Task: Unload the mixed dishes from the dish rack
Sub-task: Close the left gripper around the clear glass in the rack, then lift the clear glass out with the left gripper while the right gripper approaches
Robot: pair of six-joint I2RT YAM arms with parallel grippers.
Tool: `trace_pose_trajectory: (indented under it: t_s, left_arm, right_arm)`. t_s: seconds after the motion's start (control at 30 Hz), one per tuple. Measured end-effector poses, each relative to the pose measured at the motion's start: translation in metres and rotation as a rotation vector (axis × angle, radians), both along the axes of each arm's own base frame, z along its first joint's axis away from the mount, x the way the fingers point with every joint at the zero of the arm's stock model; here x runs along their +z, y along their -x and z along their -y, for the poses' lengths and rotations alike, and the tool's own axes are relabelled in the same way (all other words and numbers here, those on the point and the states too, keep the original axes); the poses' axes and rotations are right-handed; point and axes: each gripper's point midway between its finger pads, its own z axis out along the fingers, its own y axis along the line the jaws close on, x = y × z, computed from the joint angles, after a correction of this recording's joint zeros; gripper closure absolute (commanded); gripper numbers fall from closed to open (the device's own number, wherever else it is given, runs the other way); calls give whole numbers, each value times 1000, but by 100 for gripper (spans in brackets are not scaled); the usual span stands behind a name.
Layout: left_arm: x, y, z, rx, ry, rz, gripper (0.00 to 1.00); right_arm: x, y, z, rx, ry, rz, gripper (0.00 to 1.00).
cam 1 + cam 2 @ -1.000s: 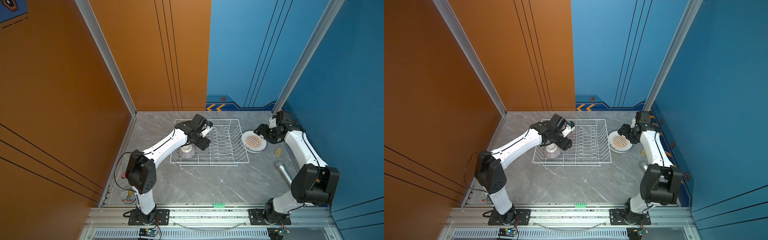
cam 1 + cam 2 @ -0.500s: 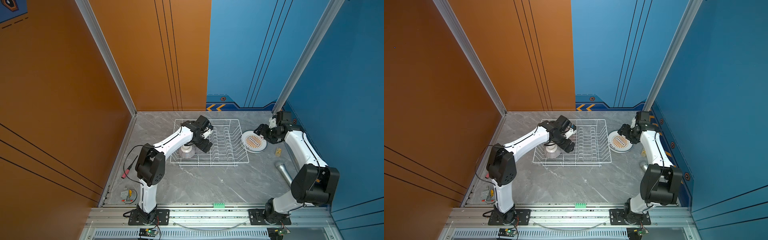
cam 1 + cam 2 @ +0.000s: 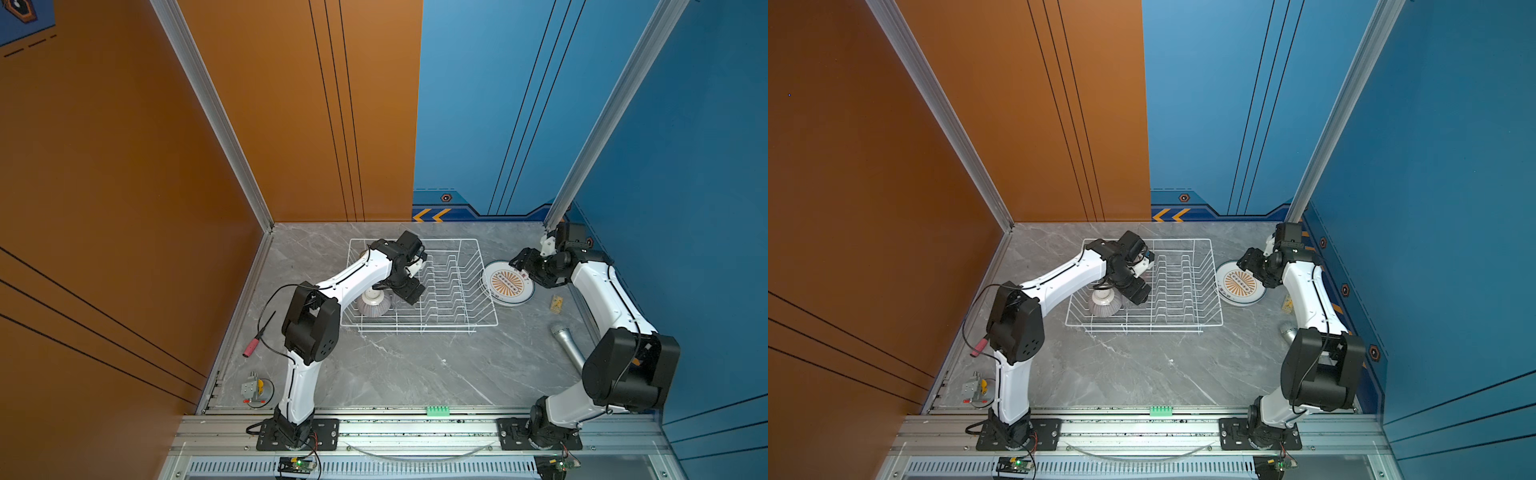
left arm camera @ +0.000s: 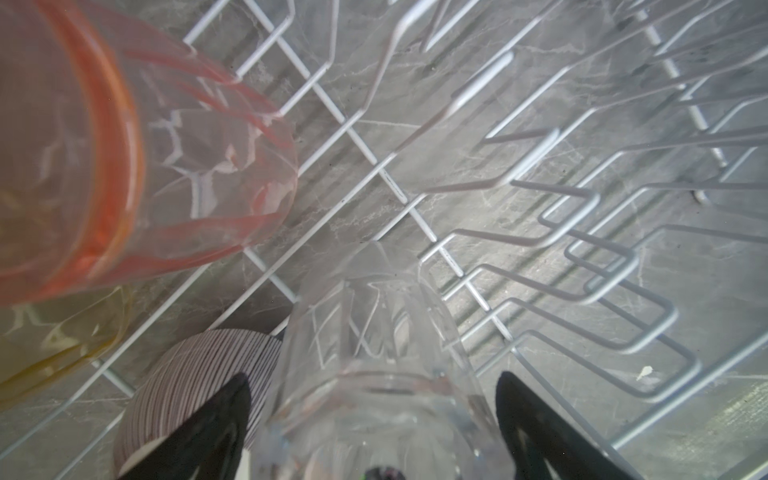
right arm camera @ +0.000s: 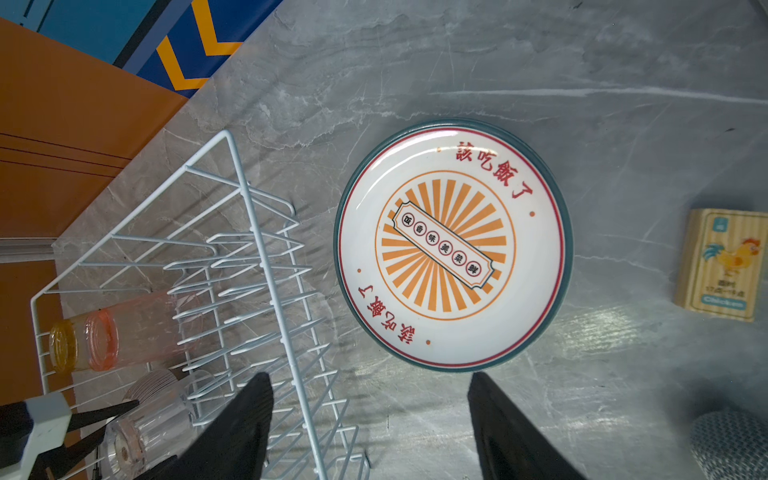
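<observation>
the dish rack [image 3: 451, 291] sits toward the far edge of the grey marble worktop [image 3: 395, 374], about midway between its left and right edges. the left gripper [image 4: 374, 432] reaches down into the rack's left part. its jaws are spread wide to either side of a clear faceted tumbler [image 4: 374, 353], which stands upside down on the wires. a sliver of background seems to show between each black finger [image 4: 208, 428] and the glass, so the gripper reads as released rather than clamped, though the wrist view is too close and blurred to rule out a light touch. beside that glass, toward the rack's near-left corner, the purple-grey striped bowl [image 3: 374, 305] stands upside down, white foot up. toward the rack's far-left corner a pink tumbler [image 5: 124, 332] stands upside down, with a yellow tumbler [image 5: 62, 347] just beside it.

the right gripper [image 5: 368, 395] hangs over a white plate [image 5: 453, 245], jaws apart and holding nothing. the plate is dark-rimmed, with an orange sunburst and red characters. it lies flat on the worktop just outside the rack's right side. nearer the right edge lies a small wooden block [image 5: 717, 264] printed with a chicken. a silver microphone [image 3: 567, 347] lies along that edge, closer to the front. a red-handled screwdriver [image 3: 251, 347] lies by the left edge.
</observation>
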Motion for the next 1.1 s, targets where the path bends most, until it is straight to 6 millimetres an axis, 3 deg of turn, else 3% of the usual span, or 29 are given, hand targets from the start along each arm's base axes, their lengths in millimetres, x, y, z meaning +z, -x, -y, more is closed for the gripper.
trace_pose_trajectory:
  t_s: [0.1,0.27,0.53,0.8,0.87,0.9,1.1]
  left_arm:
    - [-2,2,-3,2,-14,-10,12]
    - [-1,2,-3,4,-19,-11,29]
    - [0,1,-2,-2,-18,-30,69]
    - [2,-2,-5,12,24,-59,81]
    - [2,-2,-5,14,29,-63,87]
    - [2,-2,-5,15,32,-65,97]
    - [5,-2,-7,29,64,-87,98]
  right_arm:
    - [0,0,0,-1,-1,0,27]
    - [0,0,0,1,-4,1,27]
    - [1,0,-3,11,-19,4,27]
    - [4,0,-15,53,-60,16,30]
    - [5,-2,-21,75,-84,29,32]
    - [5,-3,-25,89,-102,41,32]
    - [15,0,-52,179,-220,122,34]
